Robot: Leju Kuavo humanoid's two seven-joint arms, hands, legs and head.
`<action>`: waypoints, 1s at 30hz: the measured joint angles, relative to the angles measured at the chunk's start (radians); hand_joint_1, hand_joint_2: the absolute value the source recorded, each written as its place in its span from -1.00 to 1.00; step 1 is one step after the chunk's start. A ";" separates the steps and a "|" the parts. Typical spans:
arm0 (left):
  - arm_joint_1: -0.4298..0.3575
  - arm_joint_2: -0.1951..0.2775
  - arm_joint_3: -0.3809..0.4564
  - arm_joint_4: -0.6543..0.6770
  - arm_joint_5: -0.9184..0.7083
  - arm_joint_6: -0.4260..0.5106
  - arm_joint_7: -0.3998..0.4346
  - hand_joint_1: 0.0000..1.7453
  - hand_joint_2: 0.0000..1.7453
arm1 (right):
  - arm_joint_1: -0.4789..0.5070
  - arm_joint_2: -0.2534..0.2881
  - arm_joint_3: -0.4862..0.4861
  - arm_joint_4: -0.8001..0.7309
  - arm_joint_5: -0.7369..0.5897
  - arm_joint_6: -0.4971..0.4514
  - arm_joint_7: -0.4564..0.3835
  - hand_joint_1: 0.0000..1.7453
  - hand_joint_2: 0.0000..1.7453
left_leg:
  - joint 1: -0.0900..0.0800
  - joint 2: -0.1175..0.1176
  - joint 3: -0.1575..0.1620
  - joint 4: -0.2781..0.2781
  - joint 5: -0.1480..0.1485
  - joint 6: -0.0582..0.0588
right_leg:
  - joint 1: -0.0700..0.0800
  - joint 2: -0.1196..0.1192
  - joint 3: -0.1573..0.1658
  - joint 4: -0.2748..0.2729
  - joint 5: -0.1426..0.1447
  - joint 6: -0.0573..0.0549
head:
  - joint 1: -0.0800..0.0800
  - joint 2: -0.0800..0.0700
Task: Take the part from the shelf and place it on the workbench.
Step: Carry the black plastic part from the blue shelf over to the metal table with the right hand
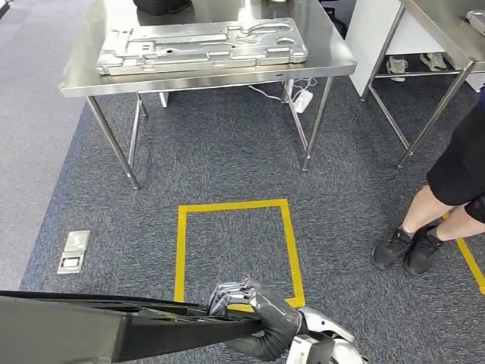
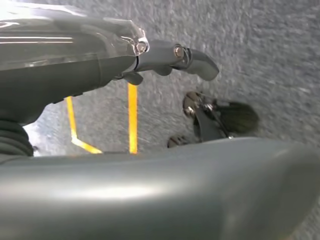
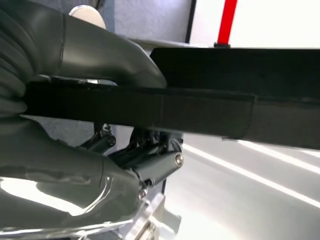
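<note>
The part (image 1: 114,330) is a long, flat, dark panel held level across the bottom of the head view, above the carpet. My right hand (image 1: 258,318) grips its right end. In the right wrist view the panel's thin black edge (image 3: 188,107) lies between the thumb and the dark fingers (image 3: 151,160) of the right hand (image 3: 94,165). My left hand (image 2: 113,65) hangs over the carpet, with dark fingers (image 2: 211,117) curled below a grey one. A broad grey surface crosses that view, and I cannot tell whether the hand holds the panel. The steel workbench (image 1: 320,45) stands ahead.
A large silver stamped panel (image 1: 200,45) lies on the workbench. A yellow taped square (image 1: 234,250) marks the carpet in front of me. A person's legs and black shoes (image 1: 409,246) stand at the right, near a second steel table (image 1: 440,30). A floor socket plate (image 1: 73,252) lies left.
</note>
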 joint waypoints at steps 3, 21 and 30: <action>0.001 -0.006 -0.001 0.000 -0.008 0.003 0.010 -1.00 1.00 | 0.002 -0.007 0.000 0.000 -0.005 0.003 0.005 1.00 1.00 | 0.006 0.001 0.022 -0.020 -0.004 0.015 | 0.000 0.000 -0.010 0.042 -0.029 0.012 | 0.001 0.000; -0.009 -0.036 -0.019 0.000 -0.038 0.007 0.031 -1.00 1.00 | 0.037 -0.044 -0.003 -0.016 -0.004 -0.004 0.052 1.00 1.00 | 0.009 0.002 -0.013 0.190 -0.163 -0.029 | -0.002 -0.005 -0.054 0.012 0.042 -0.031 | -0.001 0.000; -0.006 -0.035 -0.026 0.000 -0.036 0.008 0.012 -1.00 1.00 | 0.030 -0.052 -0.003 -0.027 0.003 -0.011 0.058 1.00 1.00 | -0.004 0.002 -0.005 0.007 0.007 0.002 | -0.001 0.002 0.005 0.004 -0.008 -0.004 | -0.001 0.000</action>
